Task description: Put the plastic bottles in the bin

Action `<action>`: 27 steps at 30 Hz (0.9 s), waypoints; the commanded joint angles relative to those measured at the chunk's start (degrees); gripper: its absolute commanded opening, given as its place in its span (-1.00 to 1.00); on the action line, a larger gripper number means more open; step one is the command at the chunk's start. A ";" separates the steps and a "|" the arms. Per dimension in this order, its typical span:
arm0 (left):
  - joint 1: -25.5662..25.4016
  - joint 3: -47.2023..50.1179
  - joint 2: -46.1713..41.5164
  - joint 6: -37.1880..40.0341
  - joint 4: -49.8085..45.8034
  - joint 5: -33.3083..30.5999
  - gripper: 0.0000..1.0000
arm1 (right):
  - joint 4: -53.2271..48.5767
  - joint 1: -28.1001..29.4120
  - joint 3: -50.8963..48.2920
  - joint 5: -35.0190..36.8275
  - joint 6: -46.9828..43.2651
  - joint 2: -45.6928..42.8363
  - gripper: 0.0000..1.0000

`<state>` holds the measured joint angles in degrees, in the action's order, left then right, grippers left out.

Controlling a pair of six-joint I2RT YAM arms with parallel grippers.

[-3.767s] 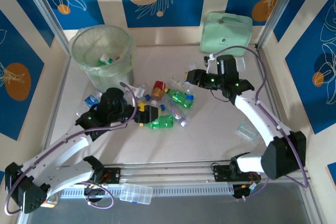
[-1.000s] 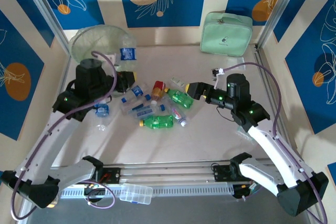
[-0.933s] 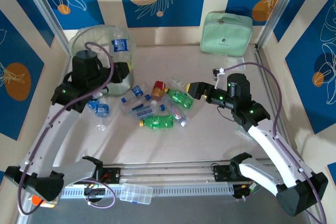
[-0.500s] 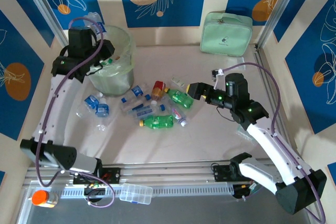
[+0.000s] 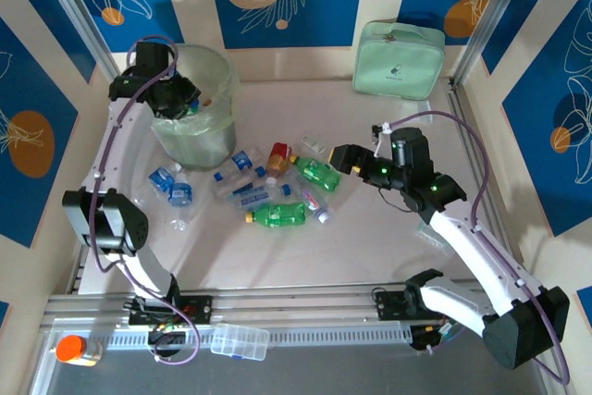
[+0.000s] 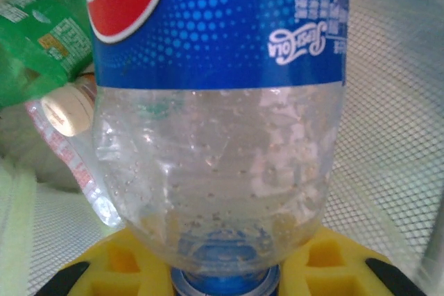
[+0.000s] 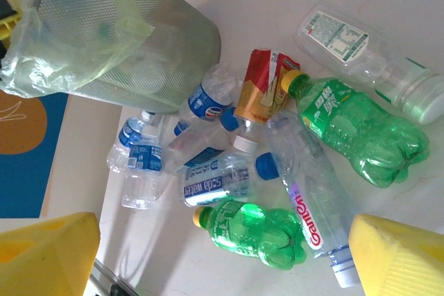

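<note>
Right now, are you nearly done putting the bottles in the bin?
Not nearly. Done: a green bottle and at least one more already lie inside the bin. In hand: the left gripper is shut on a Pepsi bottle, held down inside the bin. Left: about ten bottles on the table, with the right gripper open beside them.
</note>
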<state>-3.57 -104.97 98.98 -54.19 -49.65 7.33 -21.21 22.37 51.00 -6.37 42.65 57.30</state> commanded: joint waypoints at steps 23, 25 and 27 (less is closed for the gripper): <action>0.36 -3.92 -7.39 8.14 0.76 1.25 0.48 | 0.21 1.92 1.10 -1.43 -2.01 0.45 0.85; -0.61 -1.23 -11.40 10.30 1.09 0.03 0.47 | 0.05 2.85 1.62 -1.47 -3.02 0.61 0.85; -1.94 2.27 -15.66 12.16 1.31 -1.27 0.46 | -0.51 4.13 2.27 -1.12 -4.31 0.95 0.84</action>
<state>-3.95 -105.12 90.08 -46.74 -47.37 8.86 -21.12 25.17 51.07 -6.59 40.88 58.00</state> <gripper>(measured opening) 0.731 0.922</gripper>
